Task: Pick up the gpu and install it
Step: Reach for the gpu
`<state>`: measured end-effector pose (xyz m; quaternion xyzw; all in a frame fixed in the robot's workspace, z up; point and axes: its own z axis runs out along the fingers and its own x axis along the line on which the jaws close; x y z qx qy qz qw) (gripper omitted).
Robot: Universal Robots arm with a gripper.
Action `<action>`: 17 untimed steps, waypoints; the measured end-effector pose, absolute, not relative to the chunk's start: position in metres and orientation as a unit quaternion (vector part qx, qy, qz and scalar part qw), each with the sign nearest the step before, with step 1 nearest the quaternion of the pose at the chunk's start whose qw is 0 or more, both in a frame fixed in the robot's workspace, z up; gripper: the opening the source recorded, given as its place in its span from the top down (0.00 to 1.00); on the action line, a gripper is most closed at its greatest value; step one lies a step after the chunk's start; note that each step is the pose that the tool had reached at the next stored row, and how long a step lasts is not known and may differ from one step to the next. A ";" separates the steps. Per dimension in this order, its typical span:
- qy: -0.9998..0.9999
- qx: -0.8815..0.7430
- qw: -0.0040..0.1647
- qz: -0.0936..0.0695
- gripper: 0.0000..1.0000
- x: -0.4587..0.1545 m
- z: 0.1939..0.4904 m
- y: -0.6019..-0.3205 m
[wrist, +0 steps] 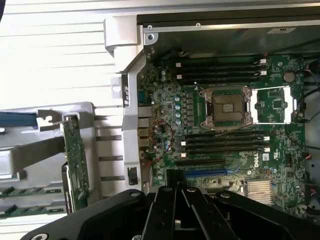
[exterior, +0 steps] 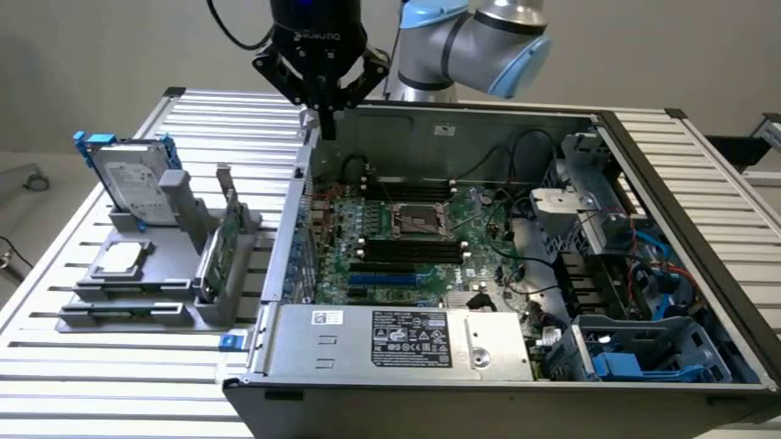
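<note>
Gripper (wrist: 176,175) fingers were closed, empty, at upper-left corner edge of case (exterior: 291,229).
gpu (exterior: 215,256) stood upright in rack (exterior: 146,311), exterior view's left, apart from case wall, open room above.

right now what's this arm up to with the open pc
The robot arm's black gripper hangs above the far corner of the open grey computer case, on the exterior view's left, with its jaws shut and holding nothing. The thin green expansion card with a silver bracket stands on edge in the grey holder beside the case, untouched. It has not yet been picked up or installed.
</note>
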<state>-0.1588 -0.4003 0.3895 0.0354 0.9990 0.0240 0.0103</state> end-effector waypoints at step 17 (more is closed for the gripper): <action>0.999 0.035 0.010 0.023 0.89 -0.236 0.370 -0.402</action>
